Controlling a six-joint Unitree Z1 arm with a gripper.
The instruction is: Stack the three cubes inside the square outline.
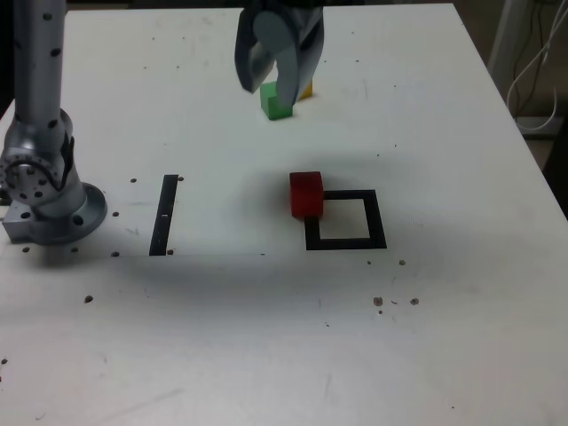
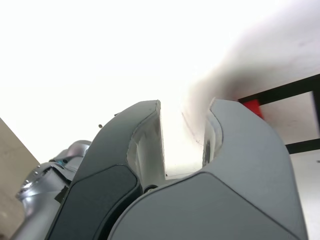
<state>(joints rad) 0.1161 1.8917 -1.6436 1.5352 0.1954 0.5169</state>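
exterior view: white bench [image 1: 266, 355] with the arm's base [image 1: 44, 200] near its edge at the exterior view's left. the hand [image 1: 276, 82] hangs near the far edge, fingers parted and grasping nothing, well above the bench; the yellow cube [image 1: 305, 90] sits just behind the green one, partly hidden by the hand. the red cube [image 1: 306, 194] rests at mid-bench on the far corner of the square outline [image 1: 346, 219] toward the exterior view's left, overlapping the black frame. a straight black strip [image 1: 164, 215] lies between outline and base.

wrist view: the hand [image 2: 185, 107] is seen from behind, jaws apart with bright bench between them; a sliver of the red cube [image 2: 253, 107] and part of the square outline [image 2: 290, 90] show beyond one jaw.
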